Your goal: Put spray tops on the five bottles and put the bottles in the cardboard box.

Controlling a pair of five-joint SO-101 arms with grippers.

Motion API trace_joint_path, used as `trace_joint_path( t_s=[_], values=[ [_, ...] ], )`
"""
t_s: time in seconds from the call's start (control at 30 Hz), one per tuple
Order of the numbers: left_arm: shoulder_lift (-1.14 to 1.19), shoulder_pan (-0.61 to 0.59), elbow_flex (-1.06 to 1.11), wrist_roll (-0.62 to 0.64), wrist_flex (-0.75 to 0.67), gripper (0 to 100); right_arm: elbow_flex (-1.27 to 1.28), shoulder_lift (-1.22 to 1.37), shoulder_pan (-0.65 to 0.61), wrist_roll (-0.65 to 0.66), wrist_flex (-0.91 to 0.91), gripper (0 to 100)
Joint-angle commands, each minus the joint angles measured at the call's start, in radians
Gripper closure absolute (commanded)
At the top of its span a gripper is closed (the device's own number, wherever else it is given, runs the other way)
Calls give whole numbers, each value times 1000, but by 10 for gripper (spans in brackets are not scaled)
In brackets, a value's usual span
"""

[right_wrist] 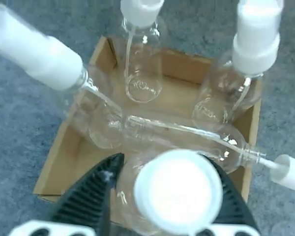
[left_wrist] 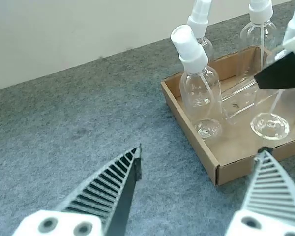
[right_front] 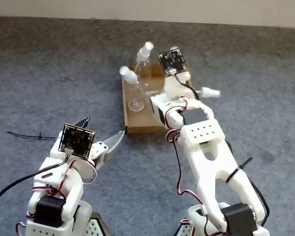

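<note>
The cardboard box (right_front: 137, 129) lies mid-table. My right gripper (right_wrist: 162, 164) hangs over its near end, shut on a clear bottle (right_wrist: 179, 194) with a white spray top, held upright. Inside the box (right_wrist: 59, 162) two capped bottles (right_wrist: 140, 54) (right_wrist: 246, 69) stand at the far end. A third (right_wrist: 69, 78) leans by the side wall. Another bottle (right_wrist: 187, 130) lies across the floor, its spray top (right_front: 209, 92) poking over the wall. My left gripper (right_front: 102, 130) is open near the box's front left corner (left_wrist: 214, 169), holding nothing.
A thin black cable tie (right_front: 27, 134) lies on the grey carpet (right_front: 49, 73) left of the left arm. Another black tie (right_front: 246, 162) is fastened round the right arm. A pale wall runs along the far edge.
</note>
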Motion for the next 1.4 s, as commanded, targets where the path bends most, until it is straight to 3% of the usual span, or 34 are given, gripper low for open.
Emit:
trace_joint_path(
  t_s=[0.0,0.13,0.53,0.9,1.07,1.13,1.3,1.37],
  values=[
    [-7,-7,-2,-11,-18,684,-62,-59,15,6,68,837],
    [-7,-7,-2,-11,-18,684,-62,-59,16,6,70,780],
    [-7,-7,-2,-11,-18,684,-145,-61,47,6,82,774],
    [-7,-7,-2,-11,-18,684,-507,-59,54,8,367,774],
    [-7,-7,-2,-11,-18,684,-556,-44,151,-3,440,777],
    [-7,-7,-2,-11,-18,684,-553,-18,179,-98,441,777],
    [-7,-7,-2,-11,-18,684,-533,91,186,-540,438,777],
    [-7,-7,-2,-11,-17,684,-533,117,186,-651,435,777]
  ],
)
